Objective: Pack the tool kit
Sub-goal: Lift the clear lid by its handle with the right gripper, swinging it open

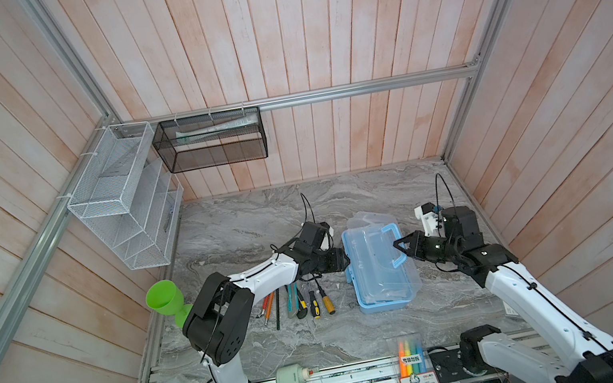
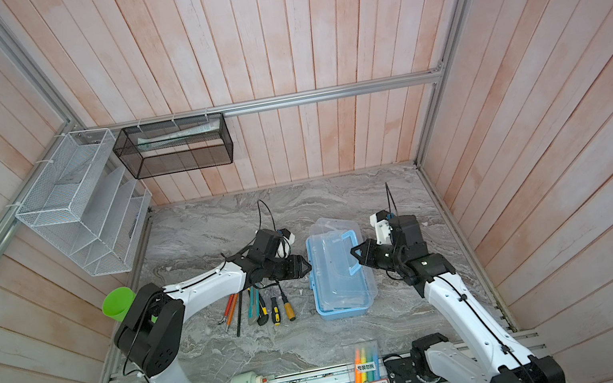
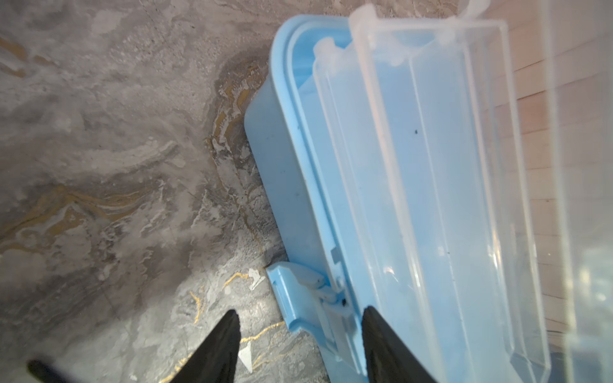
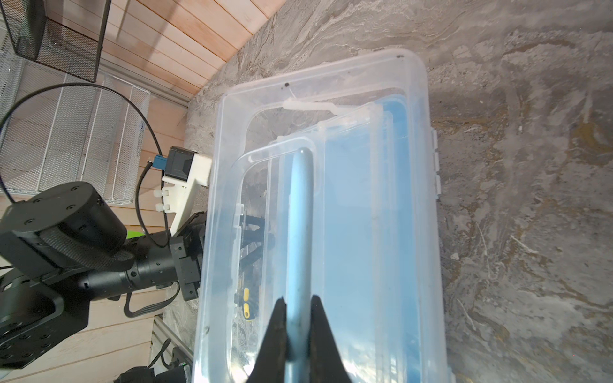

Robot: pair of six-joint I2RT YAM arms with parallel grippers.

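The light-blue tool kit case [image 1: 384, 301] [image 2: 341, 309] stands right of centre on the marble table, its clear lid [image 1: 369, 247] raised. My right gripper [image 1: 397, 245] [image 4: 298, 300] is shut on the lid's blue handle [image 4: 300, 215]. My left gripper [image 1: 347, 263] [image 3: 300, 311] is open at the case's left side, its fingers either side of the blue latch [image 3: 288, 291]. Left of the case lie orange-handled tools [image 1: 269, 304], a teal utility knife [image 1: 292, 302] and small screwdrivers [image 1: 315, 305], partly hidden under the left arm.
A pack of coloured highlighters [image 1: 410, 356] lies at the front edge. A green cup [image 1: 165, 300] stands at the left edge behind the left arm. A white wire rack [image 1: 121, 202] and a black mesh basket [image 1: 212, 141] hang on the walls.
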